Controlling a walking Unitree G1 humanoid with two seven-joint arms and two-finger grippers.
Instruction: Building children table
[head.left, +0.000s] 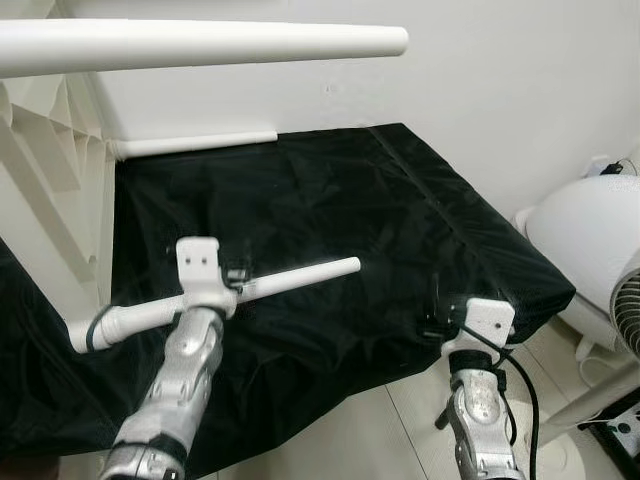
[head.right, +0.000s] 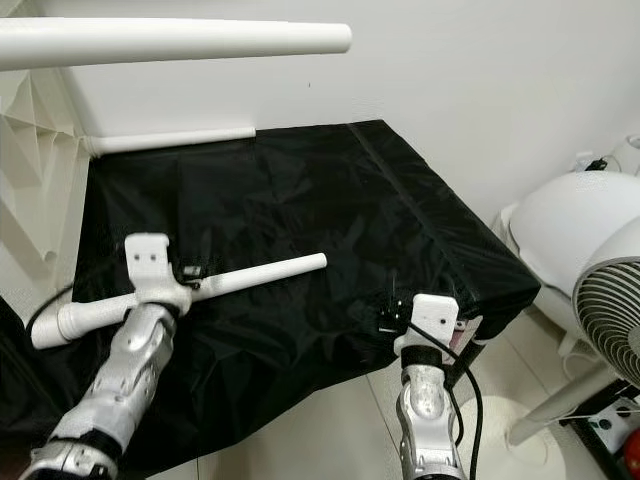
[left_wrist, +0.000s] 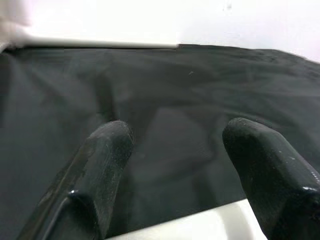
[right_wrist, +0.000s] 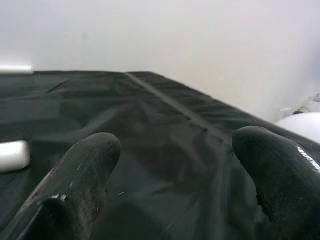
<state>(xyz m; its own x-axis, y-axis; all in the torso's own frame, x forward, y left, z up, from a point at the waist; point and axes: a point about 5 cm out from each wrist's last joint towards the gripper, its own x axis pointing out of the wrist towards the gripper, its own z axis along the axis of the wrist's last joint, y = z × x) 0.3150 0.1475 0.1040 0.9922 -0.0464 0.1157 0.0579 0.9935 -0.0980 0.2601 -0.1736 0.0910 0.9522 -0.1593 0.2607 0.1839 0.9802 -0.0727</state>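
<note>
step in hand, judged from the layout: leg fitting, with one white table leg already joined to the tabletop's near corner at about 8 o'clock in the head views, above the black cloth covering the work surface. left gripper open over the leg near its middle; in the left wrist view, black fingers standing wide apart, with the white leg crossing between them near their base. thick end of the leg pointing toward 8 o'clock, slim rounded tip toward 2 o'clock, leg roughly level.

right gripper at about 5 o'clock, just over the near edge of the cloth, fingers spread wide with nothing between them; leg tip visible well apart from it in the right wrist view.

second white leg crossing the frame at 11 to 12 o'clock, apparently already mounted on the white tabletop standing on edge at 9 o'clock. third white tube lying at the back edge of the cloth against the wall.

next move, as a judgement: leave the thick end in its socket at the tabletop's corner. free right gripper available for steadying.

white fan on the floor at 3 to 4 o'clock; keep clear during moves.

no brand, label or legible writing found.
</note>
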